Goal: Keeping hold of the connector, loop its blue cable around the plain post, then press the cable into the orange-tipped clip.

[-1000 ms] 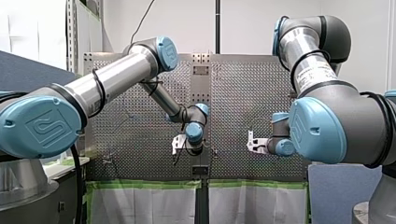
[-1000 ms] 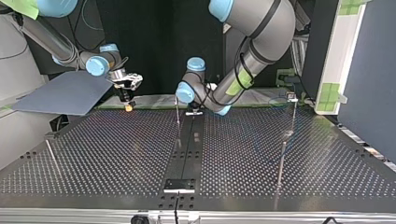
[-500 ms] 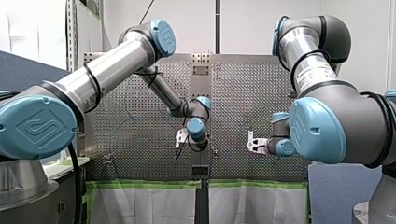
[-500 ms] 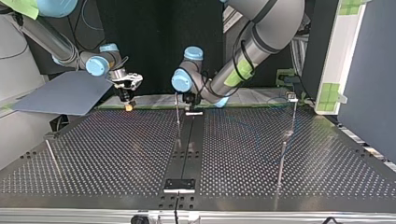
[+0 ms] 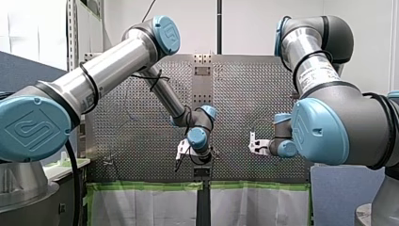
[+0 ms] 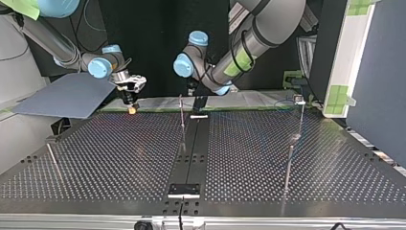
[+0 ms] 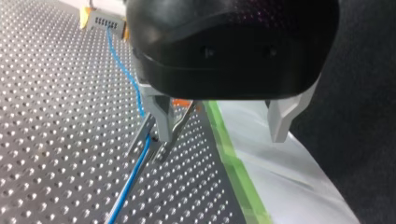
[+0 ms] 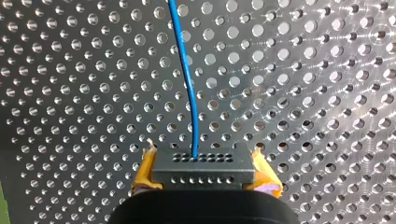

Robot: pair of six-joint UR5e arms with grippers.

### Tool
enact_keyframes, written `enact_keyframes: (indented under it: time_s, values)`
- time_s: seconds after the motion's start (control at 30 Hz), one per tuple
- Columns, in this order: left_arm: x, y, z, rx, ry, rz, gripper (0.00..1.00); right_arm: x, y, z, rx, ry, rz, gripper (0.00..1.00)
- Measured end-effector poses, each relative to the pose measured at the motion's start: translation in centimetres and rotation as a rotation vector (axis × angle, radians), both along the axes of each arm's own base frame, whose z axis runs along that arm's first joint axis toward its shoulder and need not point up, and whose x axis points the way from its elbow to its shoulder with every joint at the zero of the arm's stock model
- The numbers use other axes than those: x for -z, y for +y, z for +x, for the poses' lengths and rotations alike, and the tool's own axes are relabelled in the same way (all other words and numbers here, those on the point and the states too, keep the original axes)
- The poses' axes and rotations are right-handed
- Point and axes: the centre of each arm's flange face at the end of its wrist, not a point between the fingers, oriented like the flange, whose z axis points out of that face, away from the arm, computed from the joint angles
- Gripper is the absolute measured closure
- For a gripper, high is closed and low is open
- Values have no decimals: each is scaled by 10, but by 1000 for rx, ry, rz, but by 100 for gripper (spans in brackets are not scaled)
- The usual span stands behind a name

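Observation:
My right gripper (image 8: 203,176) is shut on the grey connector (image 8: 203,165), which sits between its yellow pads (image 8: 144,173). The blue cable (image 8: 187,84) runs ahead from the connector over the perforated table. In the left wrist view the cable (image 7: 123,70) comes from the far connector (image 7: 108,21) to the orange-tipped clip (image 7: 183,101) and on past it. My left gripper (image 7: 219,128) hangs open just above, one finger beside the clip and nothing between its fingers. In the top view my right gripper (image 6: 130,98) is at the far left and my left gripper (image 6: 198,102) is near the middle.
A thin post (image 6: 182,115) stands by the table's dark centre strip. Another post (image 6: 300,115) rises at the top view's right and a slanted rod (image 6: 52,160) at its left. Green tape (image 7: 233,163) marks the table edge. A grey-blue board (image 6: 67,96) lies beyond the table's left corner.
My left arm has lifted its wrist and gripper up off the table, its elbow rising too. My right arm and the connector have stayed still.

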Motion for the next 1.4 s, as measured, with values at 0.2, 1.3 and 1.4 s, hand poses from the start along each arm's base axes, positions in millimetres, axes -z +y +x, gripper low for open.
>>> enact_keyframes:
  time_s: [0.2, 1.3, 1.4]
  values:
    - [1, -3, -3, 2, -2, -14, 0, 0, 0, 0, 0, -1, 0, 89]
    - [-1, -14, -7, 4, -65, -14, 0, -1, -1, 0, -8, -11, -8, 89]
    - [-1, -15, -7, 4, -65, -14, 0, -1, -1, 0, -8, -12, -7, 89]
